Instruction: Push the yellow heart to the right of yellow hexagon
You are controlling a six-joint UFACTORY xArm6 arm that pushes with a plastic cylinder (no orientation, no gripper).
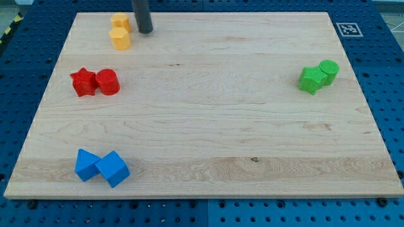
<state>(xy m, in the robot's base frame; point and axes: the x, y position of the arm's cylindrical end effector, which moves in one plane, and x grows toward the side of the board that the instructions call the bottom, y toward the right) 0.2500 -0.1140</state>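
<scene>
In the camera view, my tip (pixel 145 31), the end of a dark rod with no pincer to open or close, rests on the pale wooden board (pixel 208 107) near its top-left, just right of two touching yellow blocks. The upper (pixel 120 21) looks like the heart, the lower (pixel 120 38) the hexagon. Nothing is a container here. Red (pixel 95 82), blue (pixel 101 167) and green (pixel 319 76) pairs sit well apart.

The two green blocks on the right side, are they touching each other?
Yes, the green star-like block and the green round block sit pressed together near the view's right edge of the board.
</scene>
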